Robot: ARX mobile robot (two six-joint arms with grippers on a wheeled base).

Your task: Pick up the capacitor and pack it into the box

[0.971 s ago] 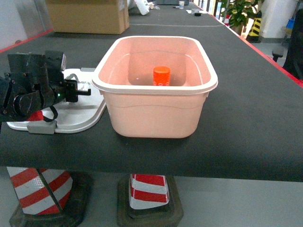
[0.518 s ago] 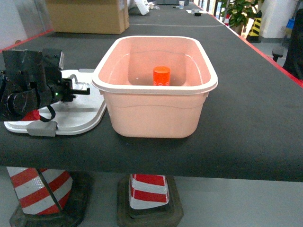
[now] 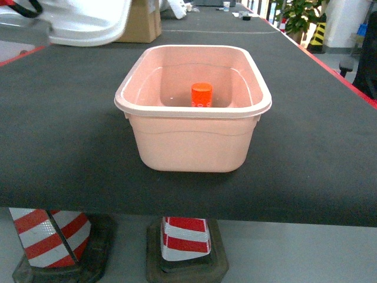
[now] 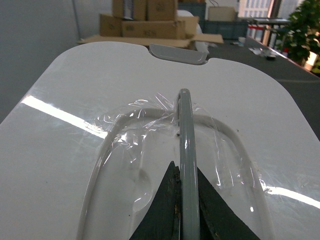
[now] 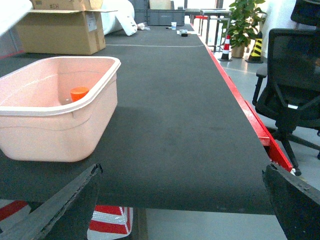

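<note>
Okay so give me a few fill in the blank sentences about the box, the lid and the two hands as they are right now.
1. The orange capacitor stands upright inside the pale pink ____.
2. The box is open; its white lid is held up in the air at the upper ____ of the head view.
3. The left hand is shut on the lid's grey ____.
4. The right hand is ____ and holds nothing.

Missing words: box; left; handle; open

Pale pink box (image 3: pixel 192 141), bright orange capacitor (image 3: pixel 201 94) inside, black surface (image 3: pixel 312 147) with a red edge. White lid (image 4: pixel 100 100), grey handle (image 4: pixel 186 150), red-and-white striped cones (image 3: pixel 50 236) underneath.
</note>
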